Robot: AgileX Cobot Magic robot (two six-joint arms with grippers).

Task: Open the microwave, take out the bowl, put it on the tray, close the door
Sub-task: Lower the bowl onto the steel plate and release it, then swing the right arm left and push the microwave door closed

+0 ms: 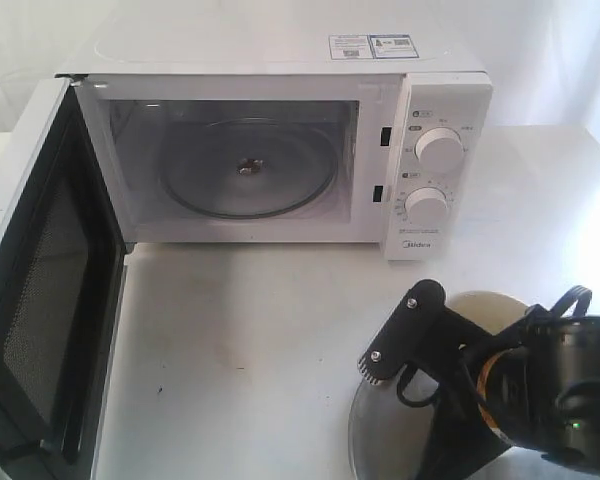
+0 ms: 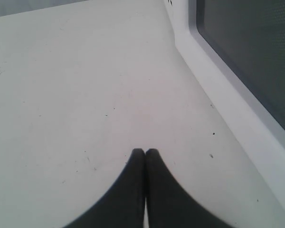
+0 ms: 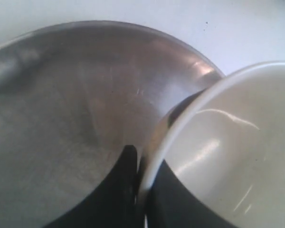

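**Booth:** Take us round, biggest first!

**Me:** White desk (image 1: 240,340) all across. At its twelve o'clock sits the microwave (image 1: 280,60), cavity facing us, with two round knobs (image 1: 440,148) stacked on its three o'clock side. The door (image 1: 40,300) stands wide open, reaching out toward nine o'clock, its dark mesh window on show.

**Booth:** And the steel?

**Me:** That's the tray (image 1: 375,440), flat on the desk down at five o'clock. It's well apart from the microwave and partly covered by my right arm. Back in the cavity, the glass disc (image 1: 248,170) lies on the floor.

**Booth:** Where's the bowl?

**Me:** Out of the microwave and right over the tray! The bowl (image 3: 228,156) is in my right gripper (image 3: 143,159). One finger is inside the rim and one outside, pinching the cream wall between them. The shiny steel spreads out beneath it. Whether the bowl's base touches the tray, I cannot tell from here.

**Booth:** Left side?

**Me:** My left gripper (image 2: 145,152) has its fingers pressed tip to tip. It's over bare desk, just beside the open door.
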